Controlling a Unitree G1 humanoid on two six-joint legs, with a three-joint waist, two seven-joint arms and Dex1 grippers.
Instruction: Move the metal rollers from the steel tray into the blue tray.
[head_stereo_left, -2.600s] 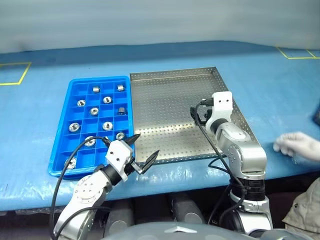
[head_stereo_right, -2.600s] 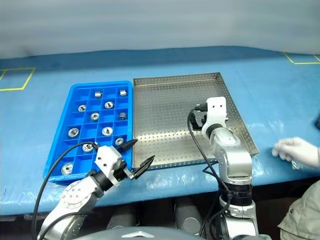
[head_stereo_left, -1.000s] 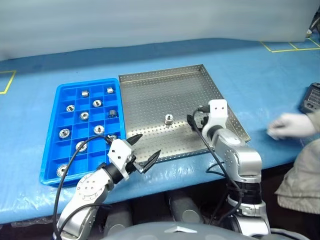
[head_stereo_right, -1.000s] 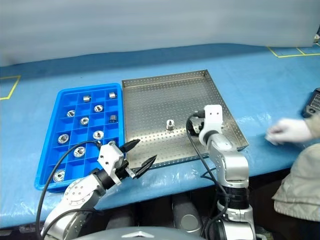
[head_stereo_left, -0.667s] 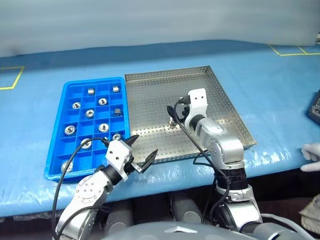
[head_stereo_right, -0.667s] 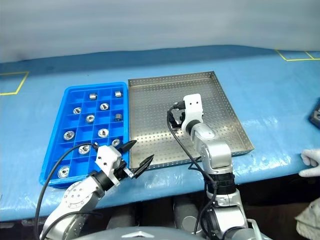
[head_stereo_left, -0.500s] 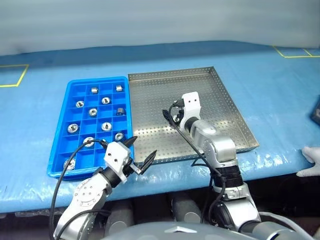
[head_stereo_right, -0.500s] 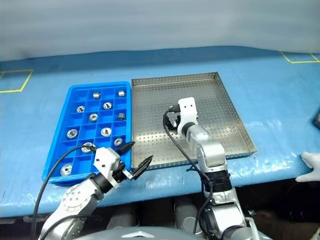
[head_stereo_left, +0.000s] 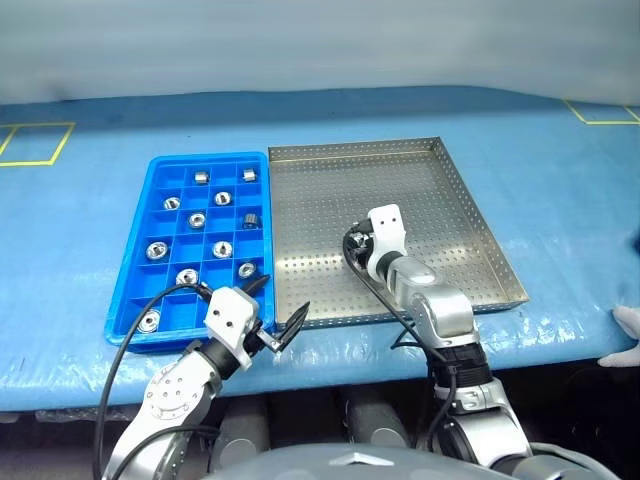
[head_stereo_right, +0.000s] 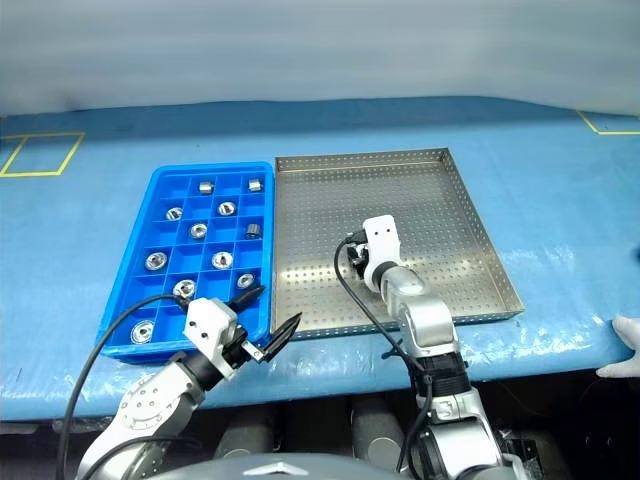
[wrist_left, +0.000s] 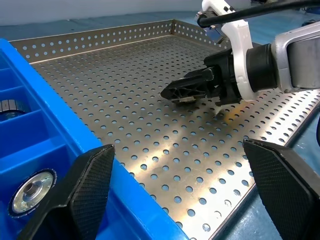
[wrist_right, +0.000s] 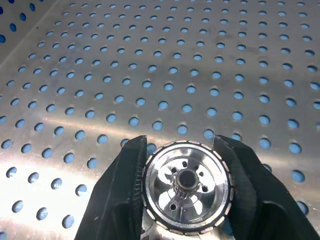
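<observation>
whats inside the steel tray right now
One metal roller, clamped in the right gripper, down on the holed floor of the steel tray. The right arm covers some of the floor in the head views, so anything under it is hidden.

a long table (head_stereo_left: 90, 330) under a blue cover fills the scene from side to side. the cover is smooth farther back and creased and glossy near the front edge, where light glints off it. yellow tape (head_stereo_left: 38, 145) marks a square outline on the table's far left, and another yellow corner (head_stereo_left: 600, 112) sits at its far right. behind the table runs a plain pale grey wall (head_stereo_left: 320, 45).
</observation>
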